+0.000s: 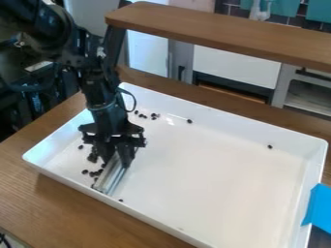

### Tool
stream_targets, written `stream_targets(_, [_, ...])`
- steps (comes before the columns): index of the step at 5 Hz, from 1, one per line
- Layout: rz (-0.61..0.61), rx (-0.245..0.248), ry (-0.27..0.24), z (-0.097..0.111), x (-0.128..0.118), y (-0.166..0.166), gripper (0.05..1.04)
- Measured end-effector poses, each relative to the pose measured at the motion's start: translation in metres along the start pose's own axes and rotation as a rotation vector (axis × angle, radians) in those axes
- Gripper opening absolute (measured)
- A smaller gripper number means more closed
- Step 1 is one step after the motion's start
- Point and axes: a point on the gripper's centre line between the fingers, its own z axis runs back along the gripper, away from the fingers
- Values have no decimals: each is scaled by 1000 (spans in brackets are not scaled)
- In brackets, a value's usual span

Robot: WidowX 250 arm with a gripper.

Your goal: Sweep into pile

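My hand point(116, 154) pinches a shiny scraper point(111, 177), left of frame. Dark bits point(84, 172) lie beside it, scattered in tray point(213, 179). Narrow blade: bits could slip round its ends; wall contact could twist it.

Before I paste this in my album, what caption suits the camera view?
Black gripper holding a shiny bar among dark bits scattered in a white tray.

White tray point(213, 160): no readable text, label or number
Blue piece at the tray's edge point(318, 208): no readable print
Wooden shelf point(226, 36): no legible sign or brand
Wooden counter point(71, 201): no readable lettering
Dark arm point(97, 89): no legible marking
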Motion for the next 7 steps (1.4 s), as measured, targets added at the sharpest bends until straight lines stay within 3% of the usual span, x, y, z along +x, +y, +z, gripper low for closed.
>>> stream_targets(2, [-9,99,-64,6,10,54,372])
stream_targets(3, [-20,131,-71,8,15,72,372])
stream_targets(4, [-17,48,-28,9,10,61,372])
stream_targets(5, [40,-93,5,18,15,29,372])
stream_targets(6, [52,-159,-4,27,31,-27,372])
stream_targets(7, [94,-174,40,33,29,-78,372])
